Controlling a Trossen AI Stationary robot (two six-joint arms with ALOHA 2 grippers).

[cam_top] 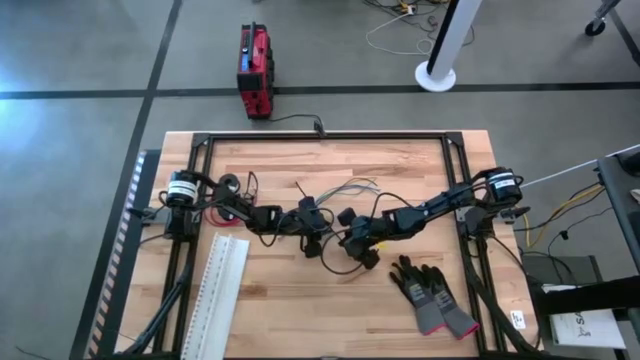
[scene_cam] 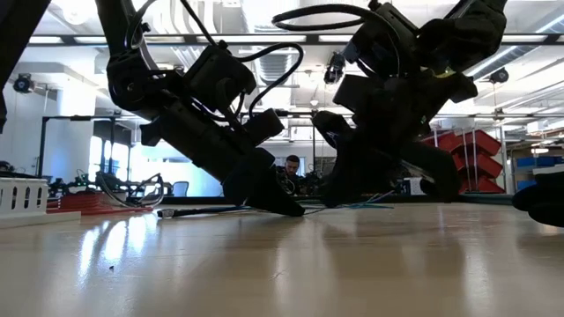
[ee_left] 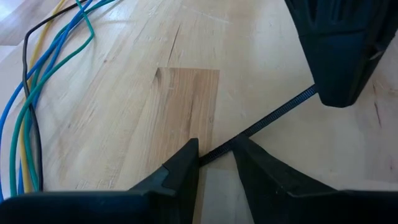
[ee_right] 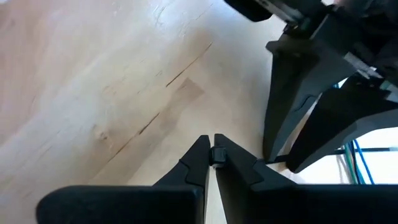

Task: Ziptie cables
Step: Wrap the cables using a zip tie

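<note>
Both grippers tilt low — the right one pinching one black ziptie.

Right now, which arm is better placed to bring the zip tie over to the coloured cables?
Left, I'd judge. The left gripper is open at the zip tie, and the cables lie just beyond it on the table. The right gripper pinches the tie's other end, farther off.

Both dark arms reach toward the table's middle, grippers nearly meeting beside loose cables. A white slotted strip lies left, gloves right.
</note>
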